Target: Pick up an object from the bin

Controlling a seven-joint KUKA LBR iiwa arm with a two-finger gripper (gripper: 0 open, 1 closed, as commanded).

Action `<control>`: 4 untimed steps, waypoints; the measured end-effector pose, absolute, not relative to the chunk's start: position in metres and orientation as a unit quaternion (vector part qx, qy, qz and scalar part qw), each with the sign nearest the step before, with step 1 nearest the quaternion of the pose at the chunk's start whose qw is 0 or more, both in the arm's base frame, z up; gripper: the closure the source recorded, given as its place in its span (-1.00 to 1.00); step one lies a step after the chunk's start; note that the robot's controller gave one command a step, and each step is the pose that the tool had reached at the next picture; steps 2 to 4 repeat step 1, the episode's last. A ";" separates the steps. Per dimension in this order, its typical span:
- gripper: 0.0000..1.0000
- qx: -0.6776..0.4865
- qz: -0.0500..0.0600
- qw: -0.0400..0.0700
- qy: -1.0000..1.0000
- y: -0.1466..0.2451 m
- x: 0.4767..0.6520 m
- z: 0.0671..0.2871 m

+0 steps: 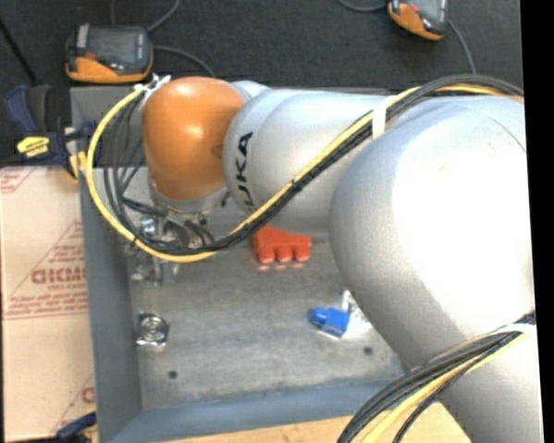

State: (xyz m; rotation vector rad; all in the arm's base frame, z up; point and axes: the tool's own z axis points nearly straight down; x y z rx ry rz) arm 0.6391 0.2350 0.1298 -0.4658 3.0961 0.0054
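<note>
- My gripper [154, 252] hangs low at the left end of the bin [241, 410]; I cannot tell whether it is spread or pressed together.
- Nearest things: small round metal piece [151, 330], red three-knobbed block [281, 248].

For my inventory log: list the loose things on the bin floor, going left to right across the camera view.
small round silver metal piece → red-orange ridged block → blue piece
</note>
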 end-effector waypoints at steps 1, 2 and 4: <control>1.00 -0.148 0.001 0.006 0.989 0.235 0.642 0.191; 1.00 -0.148 0.001 0.006 0.989 0.235 0.642 0.191; 1.00 -0.148 0.001 0.006 0.989 0.235 0.642 0.191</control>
